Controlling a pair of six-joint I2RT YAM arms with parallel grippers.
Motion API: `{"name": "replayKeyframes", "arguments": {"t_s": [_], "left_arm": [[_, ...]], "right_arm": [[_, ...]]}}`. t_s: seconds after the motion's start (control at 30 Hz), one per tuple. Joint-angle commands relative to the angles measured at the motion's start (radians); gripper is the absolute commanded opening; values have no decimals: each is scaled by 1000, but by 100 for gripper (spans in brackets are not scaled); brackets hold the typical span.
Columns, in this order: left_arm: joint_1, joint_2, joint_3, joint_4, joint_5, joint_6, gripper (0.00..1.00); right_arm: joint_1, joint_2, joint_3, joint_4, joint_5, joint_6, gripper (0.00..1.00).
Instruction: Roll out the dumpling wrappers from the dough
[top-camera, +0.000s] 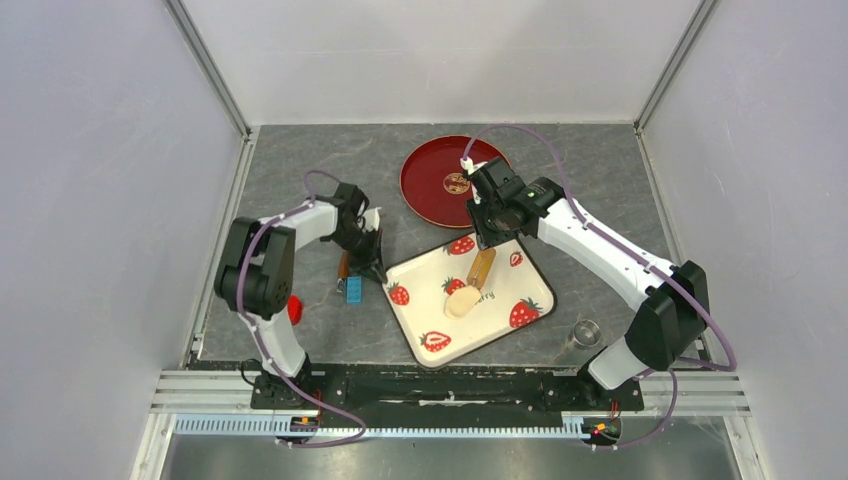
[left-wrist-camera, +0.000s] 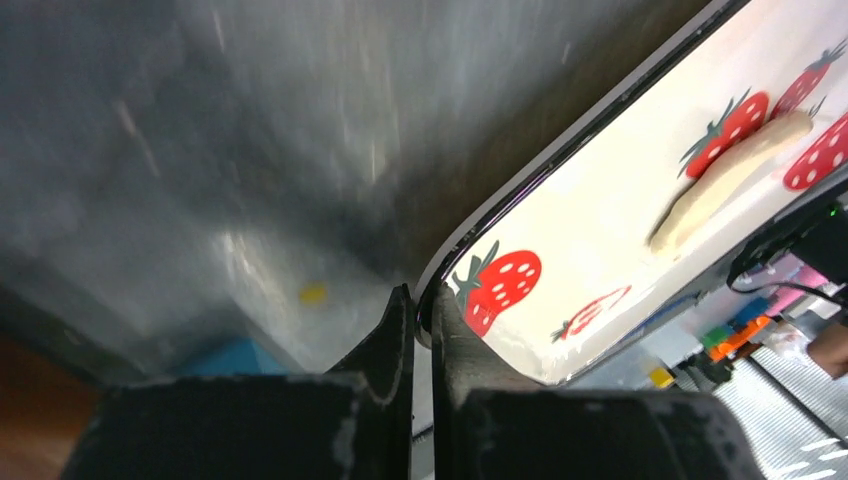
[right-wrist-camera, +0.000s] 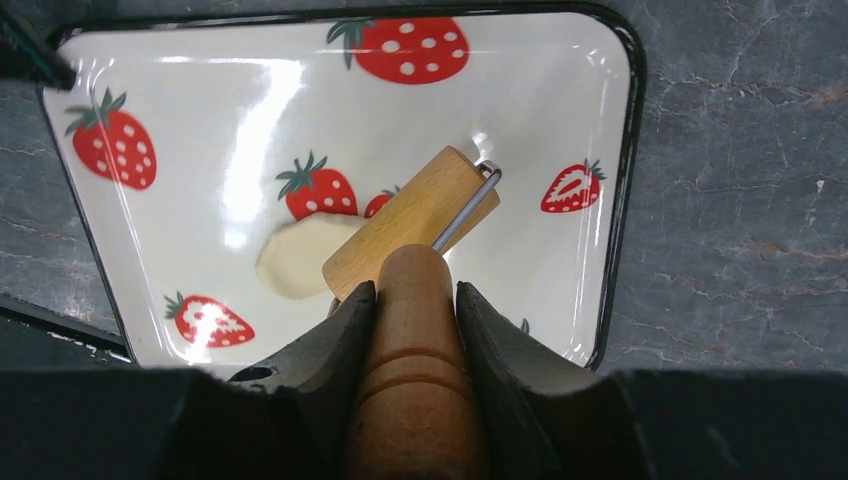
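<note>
The dough (top-camera: 461, 305) is a pale cream flattened oval lying on the strawberry tray (top-camera: 500, 330). The tan wooden roller (top-camera: 481, 268) rests with its head at the dough's far edge. My right gripper (top-camera: 490, 238) is shut on the roller's handle (right-wrist-camera: 413, 330), and the roller head (right-wrist-camera: 410, 225) overlaps the dough (right-wrist-camera: 295, 260). My left gripper (top-camera: 376, 268) is shut on the tray's left corner rim; its fingers (left-wrist-camera: 395, 340) pinch the dark rim (left-wrist-camera: 520, 190). The dough (left-wrist-camera: 720, 185) shows near the middle of the tray. Dumpling wrappers are out of view.
A red plate (top-camera: 440, 185) with a gold emblem lies behind the tray. A small metal ring cutter (top-camera: 587, 332) stands at the right front. A blue block (top-camera: 354, 290), a brown stick (top-camera: 343, 265) and a red object (top-camera: 295, 308) lie left of the tray.
</note>
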Motion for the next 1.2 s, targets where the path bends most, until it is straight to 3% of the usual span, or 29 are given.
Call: {"name": "replayKeyframes", "arguments": {"t_s": [0.0,0.1,0.13,0.4,0.5,0.6,0.7,0.83,1.07,1.17], "left_arm": [[-19,-151,-145,51,-24,-133,16],[-18,-156,-131,44,-29,-88,47],[-18,-139,-93,30,-26,-59,52],[-37,102,236,-106,93,170,59],[-64,188,334,-174,155,242,55],[-107,223,345,-177,167,249,54],[-147,229,326,-159,141,234,47],[-168,190,239,-94,30,109,30],[-170,59,24,16,7,5,5],[-169,20,-33,18,-12,-26,2]], "right_arm": [[-6,-35,4,45,-1,-15,0],[-12,-45,-11,51,-6,-16,0],[-13,-48,-14,51,-9,-19,0],[-27,-91,-32,46,-10,-13,0],[-32,-113,-48,44,-6,-7,0],[-35,-128,-55,37,1,-3,0],[-36,-143,-60,38,6,4,0],[-35,-164,-84,49,10,12,0],[-35,-214,-163,102,-6,19,0],[-35,-244,-201,133,-26,12,0]]}}
